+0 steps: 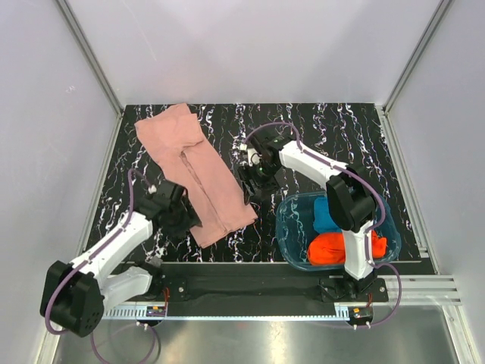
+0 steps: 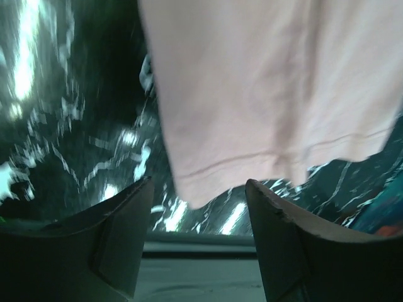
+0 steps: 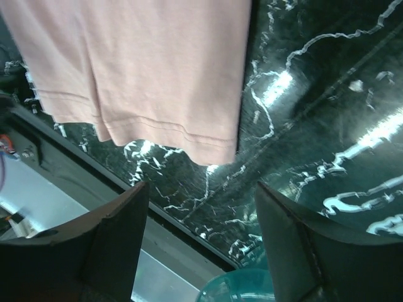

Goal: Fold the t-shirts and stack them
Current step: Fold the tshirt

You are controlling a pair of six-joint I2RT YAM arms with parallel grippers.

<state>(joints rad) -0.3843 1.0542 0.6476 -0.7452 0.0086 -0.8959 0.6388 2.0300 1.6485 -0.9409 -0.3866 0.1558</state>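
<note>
One shirt of the three is under way: the pink t-shirt lies on the black marbled table as a long, narrow strip, running slantwise from the far left corner toward the middle. It looks folded lengthwise, but it has not yet been folded short, so the job is judged to be in its early part.

The left gripper sits at the near end of the strip, by its left edge. The right gripper is just beside the strip's right edge. Both wrist views show the jaws spread apart with nothing between them, the hem lying just ahead of the fingers.

The clear blue tub at the near right holds the other two, a blue t-shirt and an orange-red t-shirt, both bunched up and unfolded. No stack exists yet.
</note>
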